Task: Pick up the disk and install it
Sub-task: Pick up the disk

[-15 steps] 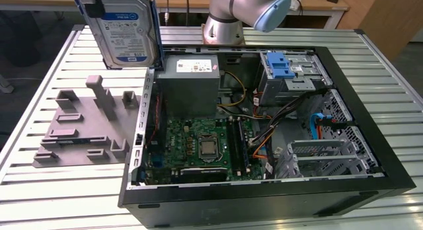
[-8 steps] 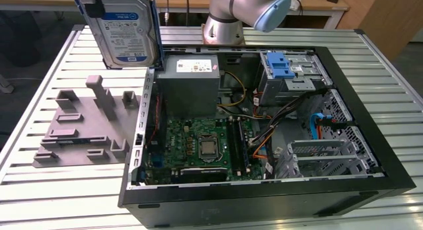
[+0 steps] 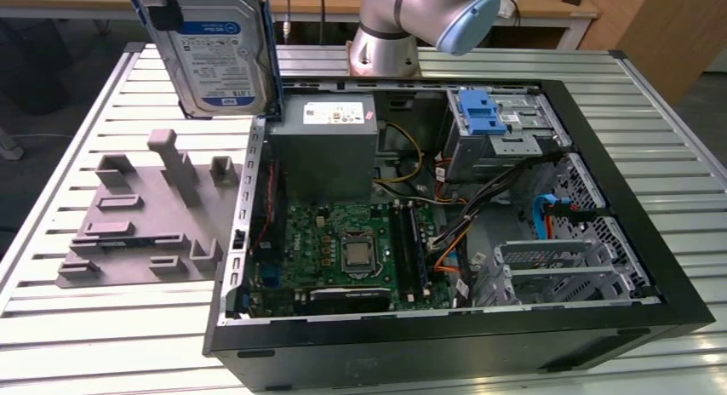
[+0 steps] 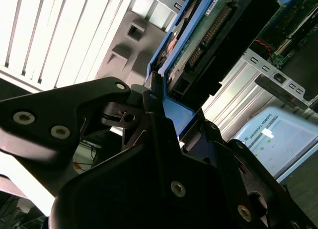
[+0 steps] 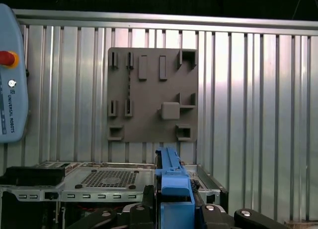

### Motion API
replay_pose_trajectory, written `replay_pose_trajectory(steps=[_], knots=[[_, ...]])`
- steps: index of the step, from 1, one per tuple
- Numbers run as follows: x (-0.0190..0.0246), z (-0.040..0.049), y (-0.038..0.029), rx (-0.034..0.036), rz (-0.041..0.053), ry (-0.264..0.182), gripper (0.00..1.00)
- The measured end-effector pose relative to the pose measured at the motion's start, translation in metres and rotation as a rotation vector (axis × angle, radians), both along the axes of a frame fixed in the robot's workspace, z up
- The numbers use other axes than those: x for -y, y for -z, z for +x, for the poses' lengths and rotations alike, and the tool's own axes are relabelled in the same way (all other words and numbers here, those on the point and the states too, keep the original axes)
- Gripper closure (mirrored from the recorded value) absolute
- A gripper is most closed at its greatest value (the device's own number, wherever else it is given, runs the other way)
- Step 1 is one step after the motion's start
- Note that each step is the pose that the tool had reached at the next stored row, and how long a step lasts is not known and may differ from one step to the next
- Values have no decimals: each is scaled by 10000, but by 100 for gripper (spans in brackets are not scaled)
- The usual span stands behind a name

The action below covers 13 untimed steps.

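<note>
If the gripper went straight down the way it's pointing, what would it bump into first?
The gripper holds the disk, so the disk's bottom edge leads. It would probably land on the edge of the computer case, though depth is unclear.

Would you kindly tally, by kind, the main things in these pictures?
Silver metal hard drive with blue plastic bracket: 1
Open black metal computer case: 1
Grey moulded fixture plate: 1
Grey metal box with white sticker: 1
Total: 4
</note>
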State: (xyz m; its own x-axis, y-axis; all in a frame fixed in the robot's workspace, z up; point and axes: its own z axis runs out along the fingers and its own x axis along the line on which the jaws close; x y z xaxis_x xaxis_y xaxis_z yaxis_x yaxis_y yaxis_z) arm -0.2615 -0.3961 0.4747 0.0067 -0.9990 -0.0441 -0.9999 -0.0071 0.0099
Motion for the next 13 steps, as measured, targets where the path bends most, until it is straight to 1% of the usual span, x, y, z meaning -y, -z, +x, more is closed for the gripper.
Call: replay_pose_trajectory(steps=[7,13], knots=[[0,50,1,1,1,0,64],[0,73,0,0,0,0,64]])
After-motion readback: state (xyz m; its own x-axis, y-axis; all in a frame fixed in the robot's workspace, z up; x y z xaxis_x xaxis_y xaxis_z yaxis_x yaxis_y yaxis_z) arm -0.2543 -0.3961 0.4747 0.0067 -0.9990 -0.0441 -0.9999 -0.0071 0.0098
